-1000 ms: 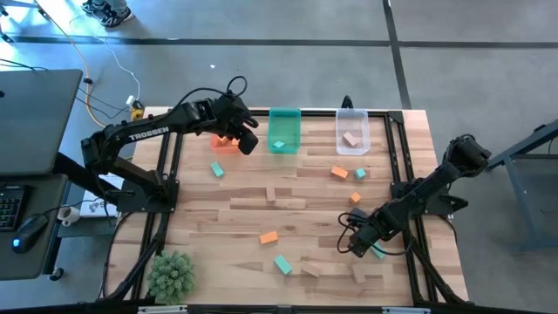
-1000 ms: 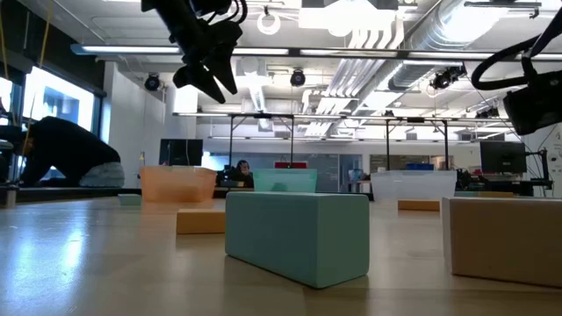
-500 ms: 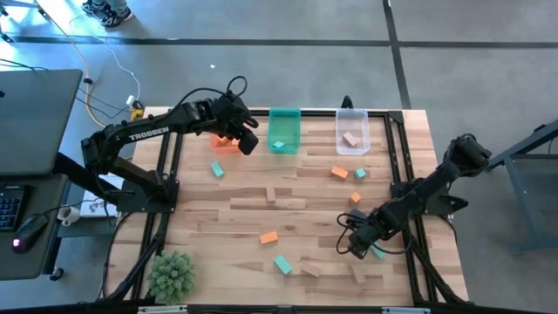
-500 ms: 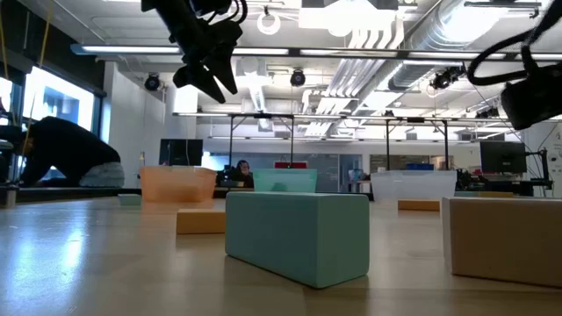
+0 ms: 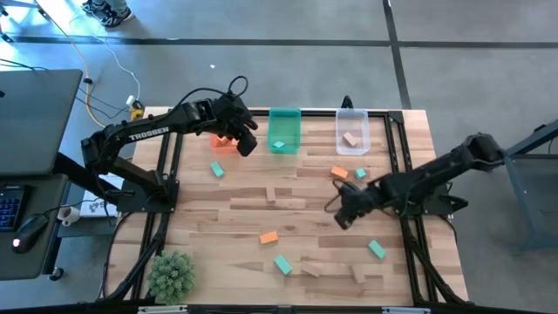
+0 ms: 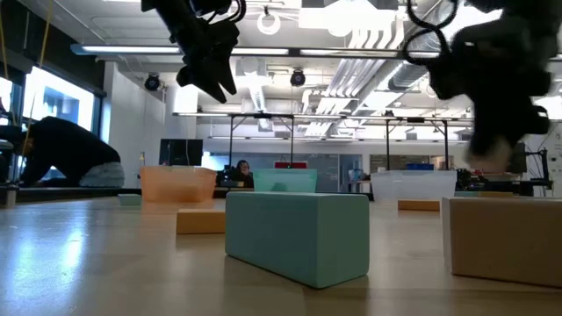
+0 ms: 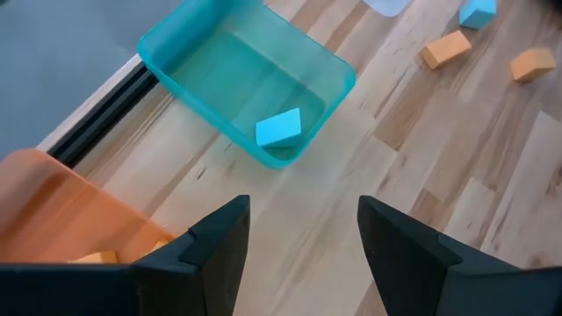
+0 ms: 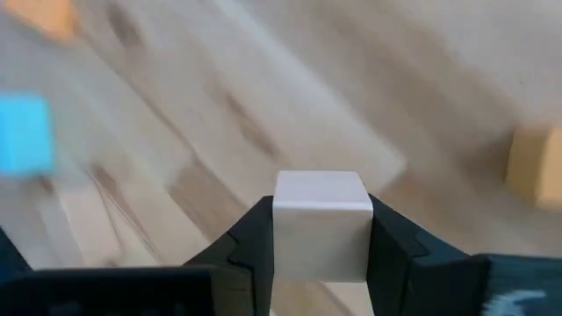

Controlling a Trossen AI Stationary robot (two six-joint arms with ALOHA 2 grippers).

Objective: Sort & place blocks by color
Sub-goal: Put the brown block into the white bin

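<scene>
Holding a plain tan block (image 8: 321, 226) squarely between its two fingers, the right gripper (image 5: 342, 212) hangs over the right half of the desk (image 5: 235, 218), its arm stretched low and nearly level in from the right edge. That block looks light, rigid and flat-faced, so I judge a pinch across two opposite flat sides, as here, the safest hold; smooth wood could slip if gripped at a corner. More blocks lie scattered on the desk, among them an orange block (image 5: 268, 236) and a teal block (image 5: 282, 264) near the front, and another teal block (image 5: 376, 249) to the right. The clear bin (image 5: 352, 132) at the back already holds a tan piece. The left gripper (image 7: 300, 241) waits with fingers spread apart and nothing between them, raised between the orange bin (image 7: 61, 211) and the green bin (image 7: 246, 88), where one teal block lies
</scene>
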